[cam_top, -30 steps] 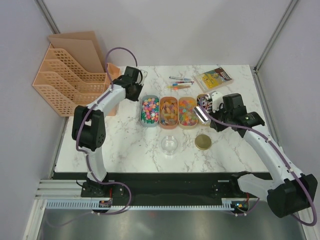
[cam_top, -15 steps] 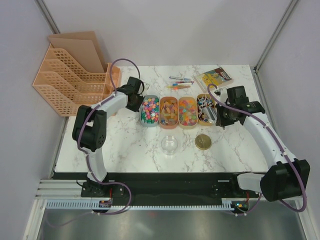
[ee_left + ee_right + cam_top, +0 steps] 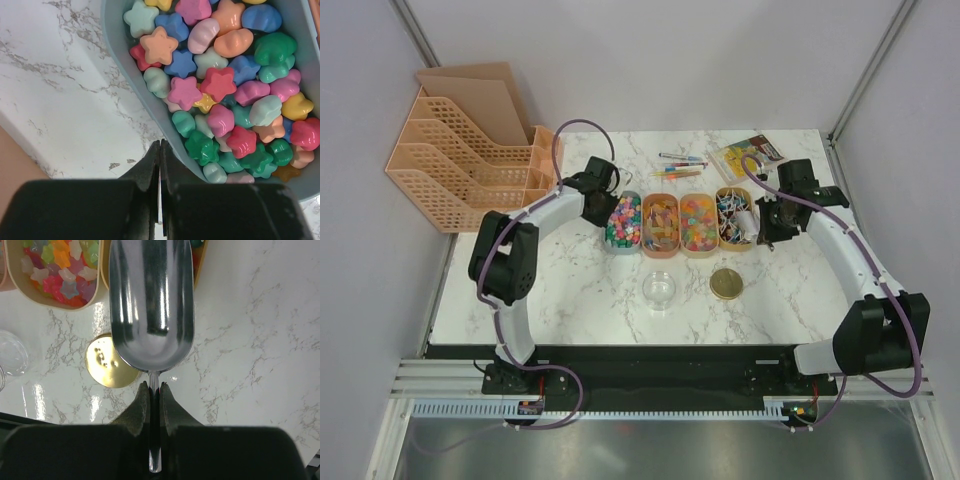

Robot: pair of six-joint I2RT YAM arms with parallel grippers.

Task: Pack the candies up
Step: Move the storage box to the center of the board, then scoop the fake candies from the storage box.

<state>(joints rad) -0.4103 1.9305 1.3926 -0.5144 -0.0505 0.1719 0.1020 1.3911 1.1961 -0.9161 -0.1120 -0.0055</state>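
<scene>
Far left: your left gripper (image 3: 160, 150) has its fingers pressed together, tips right against the outer wall of the blue tray (image 3: 117, 45). Whether they nip the wall itself, you cannot tell. The candies (image 3: 220, 85) lie heaped in that tray and in its neighbours to the right. Centre: the clear jar (image 3: 658, 289) stands in front of the trays and looks empty, with the gold lid (image 3: 726, 284) off and lying just beside it. Right: your right gripper (image 3: 154, 387) pinches the thin handle of the metal scoop (image 3: 151, 305), whose bowl is bare. Judgement: nothing is packed yet, so scooping, filling and lidding are all left to do. On views: the left wrist alone shows the star and shell shapes and the fingertip contact at the tray wall. The top view alone shows the whole row, and the scoop over the rightmost tray (image 3: 719, 205). The right wrist alone shows the empty bowl.
</scene>
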